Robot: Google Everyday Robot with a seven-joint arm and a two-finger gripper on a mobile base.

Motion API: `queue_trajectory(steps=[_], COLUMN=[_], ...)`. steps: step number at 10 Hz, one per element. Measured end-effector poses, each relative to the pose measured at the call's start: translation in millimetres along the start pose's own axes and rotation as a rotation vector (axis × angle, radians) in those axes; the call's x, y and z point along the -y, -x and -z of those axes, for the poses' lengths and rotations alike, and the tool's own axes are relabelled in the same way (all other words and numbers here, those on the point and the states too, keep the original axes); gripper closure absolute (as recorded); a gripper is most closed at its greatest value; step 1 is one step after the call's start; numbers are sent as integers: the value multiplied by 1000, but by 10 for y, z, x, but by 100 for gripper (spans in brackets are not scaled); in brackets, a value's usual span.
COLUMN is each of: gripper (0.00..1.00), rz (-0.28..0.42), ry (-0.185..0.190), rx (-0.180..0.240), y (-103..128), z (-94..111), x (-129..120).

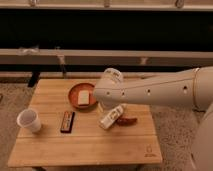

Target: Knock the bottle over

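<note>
The small clear bottle (111, 116) with a whitish label leans steeply on the wooden table (80, 146), its top tipped toward the upper right, just right of the table's middle. My gripper (102, 106) is right above and behind the bottle, mostly hidden under the white wrist of my arm (150, 91), which reaches in from the right. I cannot see whether it touches the bottle.
A white cup (28, 120) stands near the table's left edge. A dark flat rectangular object (67, 121) lies left of the bottle. An orange-brown bowl (74, 91) with a pale item is behind it. A reddish-brown object (128, 121) lies to the bottle's right.
</note>
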State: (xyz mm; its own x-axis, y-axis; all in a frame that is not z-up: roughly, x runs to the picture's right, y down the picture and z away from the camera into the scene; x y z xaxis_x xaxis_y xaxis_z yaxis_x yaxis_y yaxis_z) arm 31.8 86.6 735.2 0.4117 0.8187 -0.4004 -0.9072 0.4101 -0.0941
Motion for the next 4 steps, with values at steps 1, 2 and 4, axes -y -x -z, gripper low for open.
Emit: queue_trajectory(steps=[1, 2, 4], gripper=[20, 20, 20], rz=[-10, -9, 2], ry=[-21, -22, 25], rx=[14, 27, 49], y=[91, 149, 253], z=[103, 177, 253], x=[101, 125, 40])
